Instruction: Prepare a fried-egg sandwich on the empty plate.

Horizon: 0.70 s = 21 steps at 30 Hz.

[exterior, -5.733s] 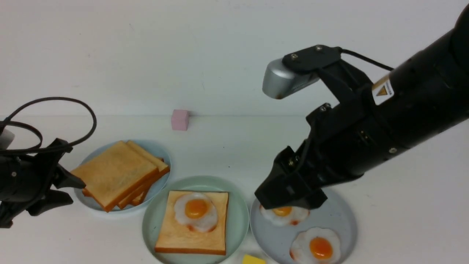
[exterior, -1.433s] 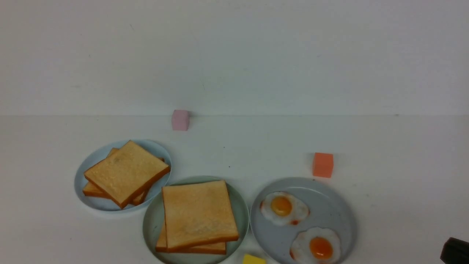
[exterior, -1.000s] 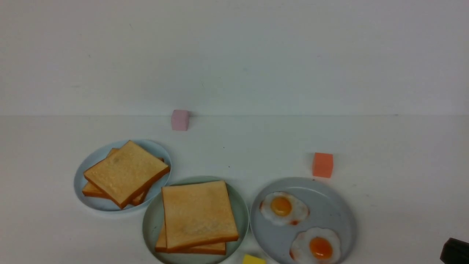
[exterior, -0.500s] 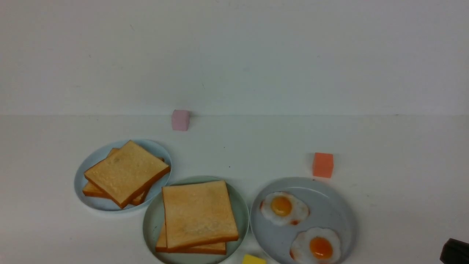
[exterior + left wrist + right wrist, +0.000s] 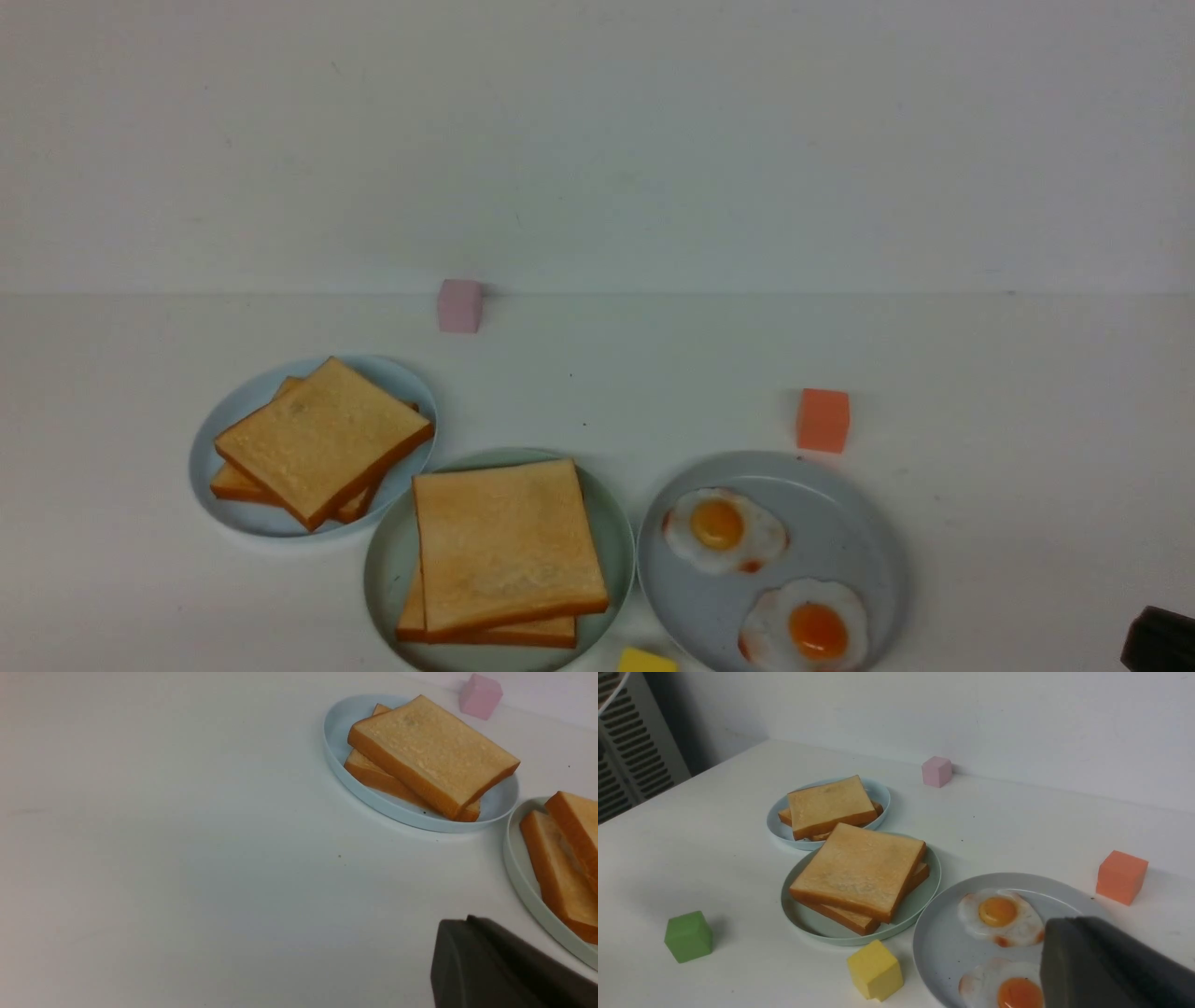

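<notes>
1. The fried-egg sandwich (image 5: pixel 504 551) lies on the mint-green plate (image 5: pixel 383 569), at the near middle of the surface (image 5: pixel 980 373). Two toast slices are stacked, the upper one slightly skewed over the lower. Only a sliver of the egg filling is visible, in the left wrist view.

2. The mint-green plate stands between the light-blue plate (image 5: pixel 411 383), which carries the spare toast pile (image 5: pixel 317 448), and the grey plate (image 5: pixel 840 523), which carries two fried eggs (image 5: pixel 724 530).

3. The left gripper (image 5: pixel 504 970) is out of the front view. Its wrist camera shows only part of its dark body, and the jaws are closed, empty. The sandwich lies just beyond it, toward the robot's right.

4. The right gripper (image 5: pixel 1111 966) shows only a dark corner at the near right edge of the front view. Whether its jaws are parted cannot be told. It holds nothing visible. The sandwich lies forward and to its left, past the grey plate.

5. Judgement: the stack appears complete. Should the upper slice need squaring, the left arm is the nearer, and its path avoids the eggs.
</notes>
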Each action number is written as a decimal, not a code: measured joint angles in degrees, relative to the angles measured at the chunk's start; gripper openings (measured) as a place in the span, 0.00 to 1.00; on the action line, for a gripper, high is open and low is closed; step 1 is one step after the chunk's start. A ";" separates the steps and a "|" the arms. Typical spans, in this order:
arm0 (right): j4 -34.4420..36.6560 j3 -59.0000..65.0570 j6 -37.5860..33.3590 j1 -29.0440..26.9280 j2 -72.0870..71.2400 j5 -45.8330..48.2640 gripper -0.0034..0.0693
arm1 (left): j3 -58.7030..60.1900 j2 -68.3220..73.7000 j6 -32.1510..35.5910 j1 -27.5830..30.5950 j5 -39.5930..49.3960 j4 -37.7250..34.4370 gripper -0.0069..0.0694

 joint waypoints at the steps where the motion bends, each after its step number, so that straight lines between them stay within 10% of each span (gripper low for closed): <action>1: 0.00 0.00 0.00 0.00 0.00 0.00 0.11 | 0.00 0.00 0.00 0.00 0.00 0.00 0.08; 7: -2.08 0.00 -1.41 -1.33 -0.34 -0.06 0.11 | 0.00 0.00 0.00 0.00 0.00 0.00 0.08; 15: -0.87 3.74 -6.66 -26.82 -6.13 -2.00 0.13 | 0.00 0.00 0.00 0.00 0.00 0.00 0.09; 21: 1.80 11.81 -7.20 -36.00 -12.55 -1.27 0.14 | 0.00 0.00 0.00 0.00 0.00 0.00 0.09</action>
